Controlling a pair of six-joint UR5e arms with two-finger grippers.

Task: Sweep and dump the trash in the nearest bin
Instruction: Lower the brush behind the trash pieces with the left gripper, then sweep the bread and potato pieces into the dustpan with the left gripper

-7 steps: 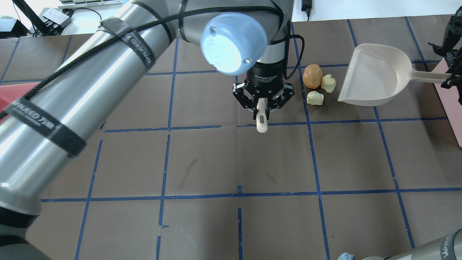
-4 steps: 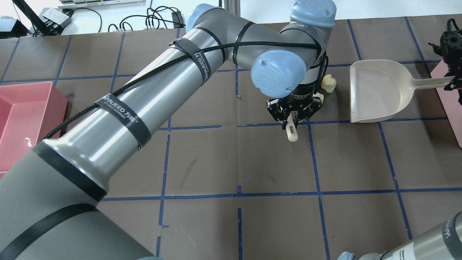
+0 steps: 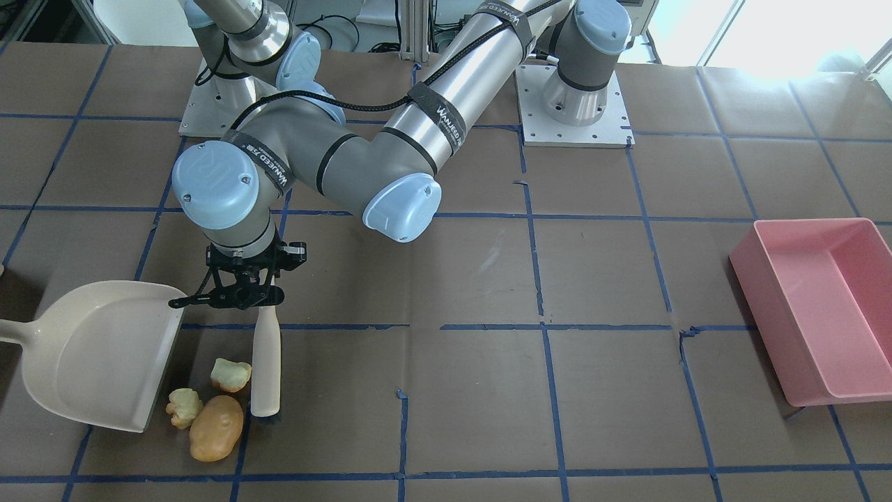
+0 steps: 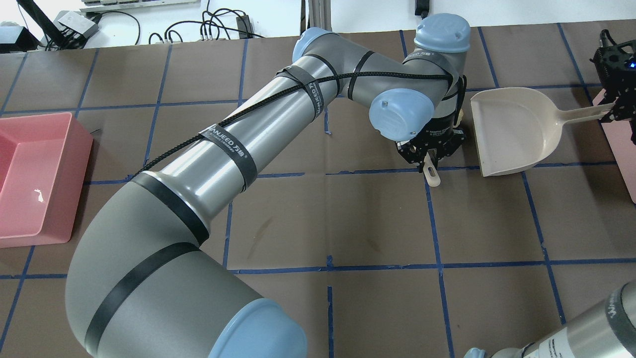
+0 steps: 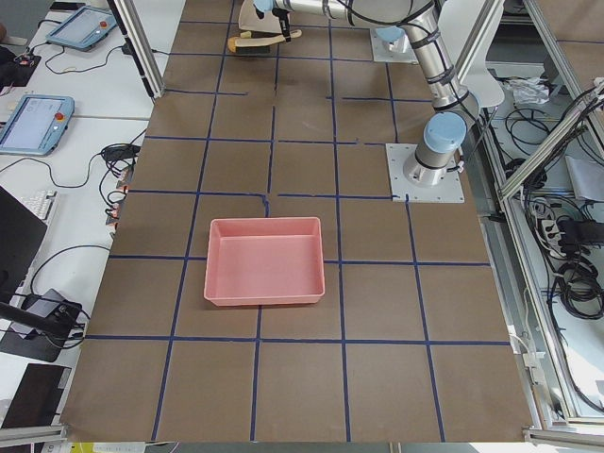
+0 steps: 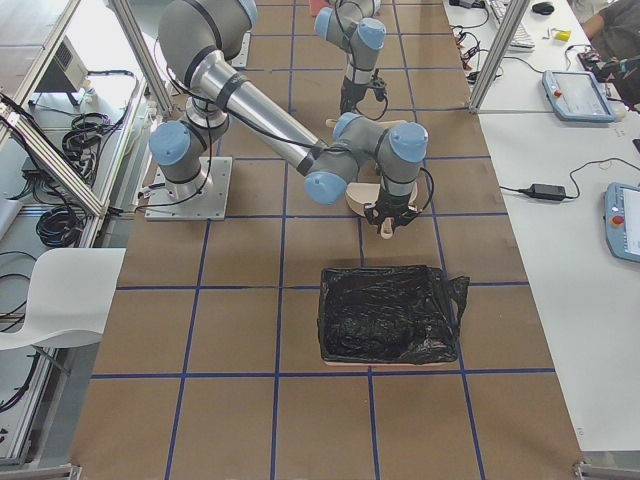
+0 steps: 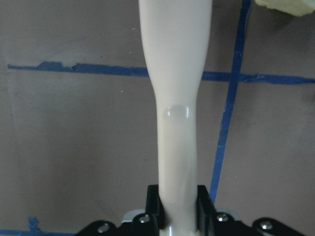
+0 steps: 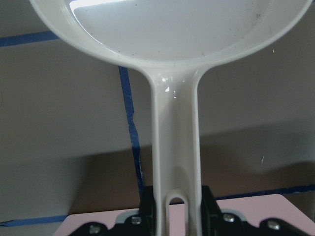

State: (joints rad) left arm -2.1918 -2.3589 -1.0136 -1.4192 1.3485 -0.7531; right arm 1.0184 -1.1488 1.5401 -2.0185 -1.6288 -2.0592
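Note:
My left gripper [image 3: 256, 301] [image 4: 428, 158] is shut on the cream handle of a brush [image 3: 265, 362] [image 7: 176, 98], whose bristles hang just above the table. The trash lies between the brush and the mouth of the cream dustpan [image 3: 90, 348] [image 4: 512, 129]: a tan potato-shaped piece [image 3: 217, 427] and two pale cream chunks [image 3: 230, 374] [image 3: 184, 406]. In the overhead view my left wrist hides the trash. My right gripper [image 4: 615, 108] [image 8: 174, 209] is shut on the dustpan handle [image 8: 174, 147] at the table's right edge.
A pink bin [image 4: 35, 174] [image 3: 815, 307] stands far off on my left side. A bin lined with a black bag [image 6: 385, 315] stands near the dustpan on my right; its pink edge shows in the overhead view [image 4: 627, 154]. Blue tape lines grid the brown table.
My left arm has swung right with the brush, from left of the trash to over it, now hiding it. The dustpan has shifted a little nearer in the overhead view.

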